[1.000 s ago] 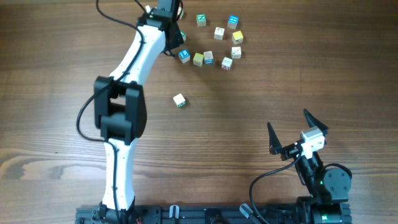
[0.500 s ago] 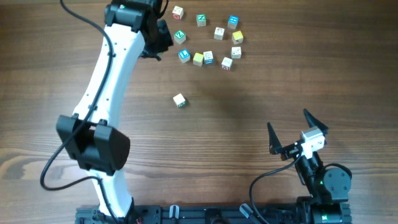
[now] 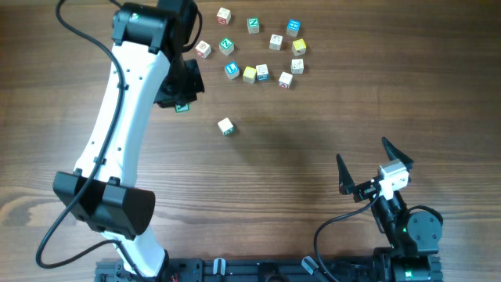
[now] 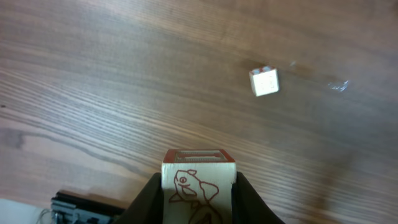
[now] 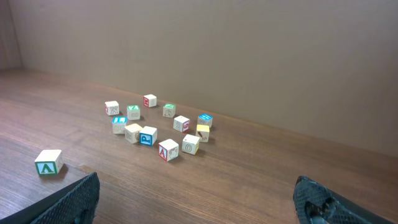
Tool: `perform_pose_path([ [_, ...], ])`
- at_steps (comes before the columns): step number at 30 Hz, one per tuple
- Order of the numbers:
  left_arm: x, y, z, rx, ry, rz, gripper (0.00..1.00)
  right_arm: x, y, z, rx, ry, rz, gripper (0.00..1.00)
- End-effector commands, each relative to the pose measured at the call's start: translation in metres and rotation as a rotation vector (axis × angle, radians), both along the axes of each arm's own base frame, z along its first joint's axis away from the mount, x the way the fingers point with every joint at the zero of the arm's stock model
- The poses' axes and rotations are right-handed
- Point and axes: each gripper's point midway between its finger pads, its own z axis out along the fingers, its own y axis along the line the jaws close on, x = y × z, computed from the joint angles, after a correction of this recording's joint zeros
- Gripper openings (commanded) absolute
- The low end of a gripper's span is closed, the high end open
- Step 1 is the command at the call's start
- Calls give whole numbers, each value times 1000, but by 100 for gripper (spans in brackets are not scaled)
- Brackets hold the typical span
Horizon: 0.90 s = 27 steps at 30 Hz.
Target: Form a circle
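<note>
the ring of cubes (image 3: 275, 41) is a loose, bumpy loop of about twelve small letter blocks lying flat at the far side of the tabletop. most are white with red, green or blue faces, and two look yellow. some sit just beside each other; others have gaps between.

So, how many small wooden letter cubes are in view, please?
14: twelve in the far cluster, one cream cube alone nearer, one fish-picture cube held by the left pincer; none seems hidden.
</note>
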Motion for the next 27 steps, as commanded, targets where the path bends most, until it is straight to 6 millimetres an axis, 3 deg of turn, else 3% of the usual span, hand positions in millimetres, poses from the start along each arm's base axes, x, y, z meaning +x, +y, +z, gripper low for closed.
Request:
perform_pose_path([
  [1, -24, -8, -22, 16, 97, -48, 12, 0, 0, 1, -9, -11, -1, 100],
  [7, -64, -14, -82, 78, 278, -109, 10, 0, 0, 1, -9, -11, -1, 100],
  [12, -91, -34, -128, 89, 335, -200, 11, 0, 0, 1, -9, -11, -1, 100],
  [19, -86, -69, -170, 55, 219, -327, 13, 0, 0, 1, -10, -11, -1, 100],
  [27, -74, -79, -207, 16, 103, -343, 20, 0, 0, 1, -9, -11, -1, 100],
])
